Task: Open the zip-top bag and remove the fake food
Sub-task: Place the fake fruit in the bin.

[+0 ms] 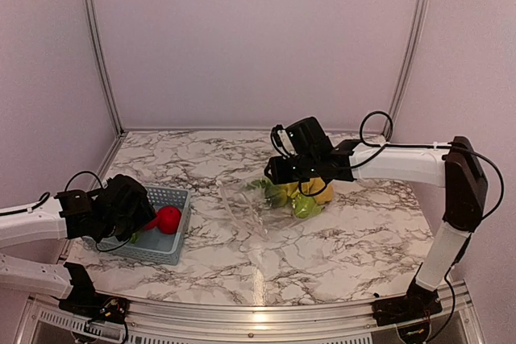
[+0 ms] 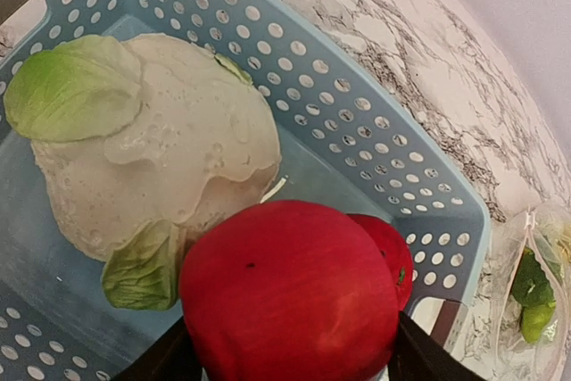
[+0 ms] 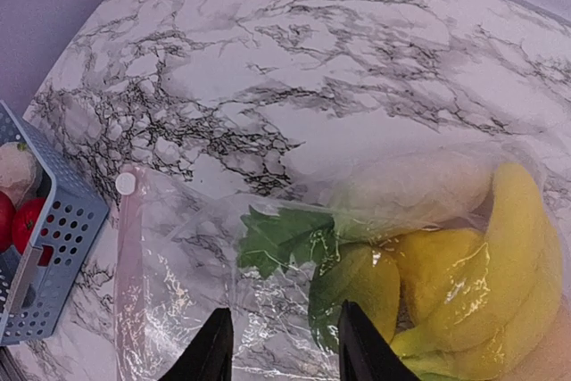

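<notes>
From above, the bag [image 1: 242, 203] lies flat mid-tabletop [image 1: 339, 255], nearly invisible but for its glare. The fruit [image 1: 306, 199] is heaped in its far-right end. The right claw [image 1: 302, 187] hangs just over that heap. At the left, the left claw [image 1: 149, 221] reaches into the basket [image 1: 173, 195] with an apple [image 1: 168, 219].

Left wrist: the claw is spread wide, its fingers [image 2: 165, 363] opening on both sides of the apple, letting go of it. A cabbage [image 2: 169, 149] sits in the basket beside it.

Right wrist: the claw [image 3: 284, 345] is about half open above the film, with nothing solid between the fingers. Whether they touch the plastic I cannot tell. Bananas [image 3: 508, 247] and a pear [image 3: 357, 283] lie inside. The zip strip [image 3: 120, 292] runs along the bag's left edge.

The film looks thin, limp and slick, and would likely slip or bunch if pinched mid-sheet. The stiffer zip strip seems the best place to take hold. The fruit looks light, hard and smooth, and apt to roll. It is best gripped across its widest part, the bananas across the bunch.
</notes>
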Motion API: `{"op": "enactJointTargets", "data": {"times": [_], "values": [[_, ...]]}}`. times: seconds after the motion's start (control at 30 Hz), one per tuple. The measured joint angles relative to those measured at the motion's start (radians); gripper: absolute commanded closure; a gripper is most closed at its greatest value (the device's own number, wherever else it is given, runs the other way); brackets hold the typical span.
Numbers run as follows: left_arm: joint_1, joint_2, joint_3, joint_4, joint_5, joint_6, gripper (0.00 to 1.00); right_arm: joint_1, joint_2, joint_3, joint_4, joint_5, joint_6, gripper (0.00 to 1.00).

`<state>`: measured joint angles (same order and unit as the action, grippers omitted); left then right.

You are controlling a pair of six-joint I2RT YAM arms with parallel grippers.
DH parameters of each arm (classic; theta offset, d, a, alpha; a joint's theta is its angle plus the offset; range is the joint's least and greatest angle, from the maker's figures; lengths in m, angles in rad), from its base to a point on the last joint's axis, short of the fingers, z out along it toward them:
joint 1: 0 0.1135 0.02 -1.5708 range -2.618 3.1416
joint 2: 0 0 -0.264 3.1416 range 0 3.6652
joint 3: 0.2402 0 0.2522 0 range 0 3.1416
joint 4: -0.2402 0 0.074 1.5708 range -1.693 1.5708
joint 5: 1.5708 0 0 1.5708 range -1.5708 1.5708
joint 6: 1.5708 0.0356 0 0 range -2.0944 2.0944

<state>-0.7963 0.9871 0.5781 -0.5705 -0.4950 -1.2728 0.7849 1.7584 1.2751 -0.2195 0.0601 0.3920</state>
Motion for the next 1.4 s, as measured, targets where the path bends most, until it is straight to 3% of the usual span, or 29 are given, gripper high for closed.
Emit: {"op": "enactJointTargets", "data": {"times": [0.17,0.63,0.87,0.97,1.4], "values": [[0.000,-0.013,0.000,-0.012,-0.002,0.003,0.01,0.000,-0.019,-0.003,-0.002,0.002,0.000,0.61],[0.000,-0.105,0.027,0.057,0.029,0.175,0.01,0.000,-0.032,-0.003,-0.015,0.013,0.000,0.61],[0.000,-0.008,0.074,0.199,0.133,0.307,0.01,0.000,-0.050,-0.012,-0.030,0.030,-0.001,0.61],[-0.001,0.078,0.113,0.266,0.193,0.345,0.07,0.000,-0.061,-0.019,-0.036,0.040,-0.001,0.61],[-0.060,0.477,0.278,0.525,0.417,0.413,0.56,-0.027,-0.106,-0.048,-0.104,0.085,0.008,0.61]]}}
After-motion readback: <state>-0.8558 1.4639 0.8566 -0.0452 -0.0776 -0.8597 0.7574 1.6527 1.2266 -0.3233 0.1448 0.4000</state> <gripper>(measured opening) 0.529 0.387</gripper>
